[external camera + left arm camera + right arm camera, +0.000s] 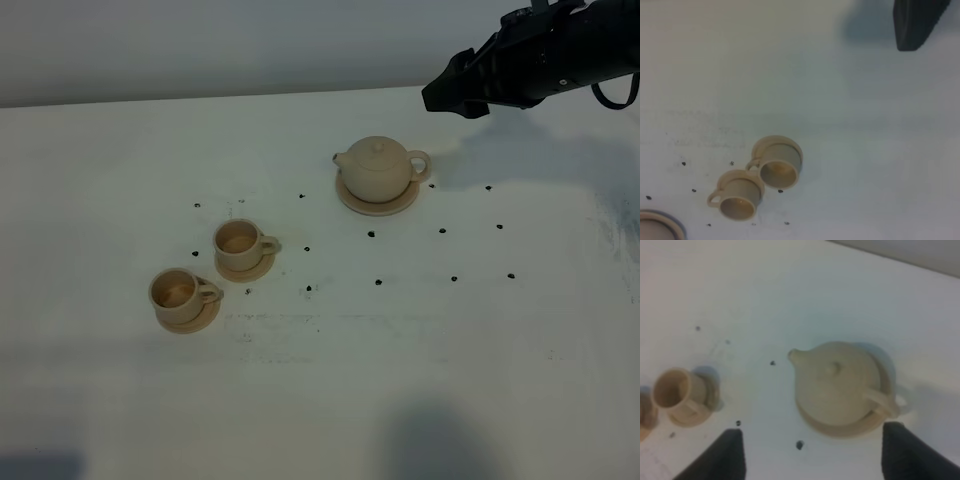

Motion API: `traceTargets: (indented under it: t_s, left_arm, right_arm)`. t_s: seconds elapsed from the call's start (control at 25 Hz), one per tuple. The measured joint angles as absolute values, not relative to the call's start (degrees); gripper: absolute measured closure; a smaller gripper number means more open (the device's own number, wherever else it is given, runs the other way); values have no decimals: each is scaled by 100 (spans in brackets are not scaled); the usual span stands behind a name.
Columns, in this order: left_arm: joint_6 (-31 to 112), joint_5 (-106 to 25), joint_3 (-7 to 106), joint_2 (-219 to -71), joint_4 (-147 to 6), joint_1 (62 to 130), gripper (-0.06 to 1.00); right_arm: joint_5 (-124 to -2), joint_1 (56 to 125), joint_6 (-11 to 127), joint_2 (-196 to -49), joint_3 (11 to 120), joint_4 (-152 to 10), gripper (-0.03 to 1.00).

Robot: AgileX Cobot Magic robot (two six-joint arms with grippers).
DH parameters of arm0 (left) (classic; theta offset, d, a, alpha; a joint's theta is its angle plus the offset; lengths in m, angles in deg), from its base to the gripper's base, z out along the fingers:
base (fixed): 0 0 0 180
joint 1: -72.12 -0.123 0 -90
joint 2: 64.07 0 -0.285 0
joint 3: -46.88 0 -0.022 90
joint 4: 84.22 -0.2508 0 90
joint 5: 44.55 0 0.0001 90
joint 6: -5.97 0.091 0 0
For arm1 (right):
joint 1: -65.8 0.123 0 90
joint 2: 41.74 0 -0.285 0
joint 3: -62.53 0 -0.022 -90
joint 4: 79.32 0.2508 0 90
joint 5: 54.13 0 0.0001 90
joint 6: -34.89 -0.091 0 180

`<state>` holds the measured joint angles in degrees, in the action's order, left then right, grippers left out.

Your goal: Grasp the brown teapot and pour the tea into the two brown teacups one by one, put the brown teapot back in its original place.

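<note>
The brown teapot [378, 168] stands upright on its round coaster [380, 204] at the back centre, spout to the left and handle to the right. It also shows in the right wrist view [837, 382] on the coaster [840, 429]. The two brown teacups [240, 244] [180, 292] stand on saucers at the front left, and also show in the left wrist view [777, 162] [737, 196]. My right gripper [450, 92] is open and empty, above and to the right of the teapot; its fingers [725, 455] are clear of the pot. Only one dark finger [915, 22] of my left gripper shows.
Several small black marks [371, 234] dot the white table [450, 350] around the teapot and cups. A tan rim [657, 226] shows at the edge of the left wrist view. The table's back edge meets a grey wall [200, 50].
</note>
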<state>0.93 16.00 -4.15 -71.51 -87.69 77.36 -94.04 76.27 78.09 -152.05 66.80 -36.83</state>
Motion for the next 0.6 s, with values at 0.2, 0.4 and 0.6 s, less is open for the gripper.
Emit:
traceTargets:
  t_s: [0.2, 0.4, 0.6]
  left_arm:
    - [93, 1600, -415, -7151, -8769, 7736, 51]
    - [94, 1600, -415, -7151, -8788, 7713, 51]
    - [99, 1600, -415, -7151, -8799, 7125, 51]
  right_arm:
    - [-9215, 7627, 7872, -15253, 6699, -3683, 41]
    - [-9214, 7627, 7884, -15253, 6756, -3683, 41]
    - [-9239, 7627, 7890, -15317, 6905, -3683, 41]
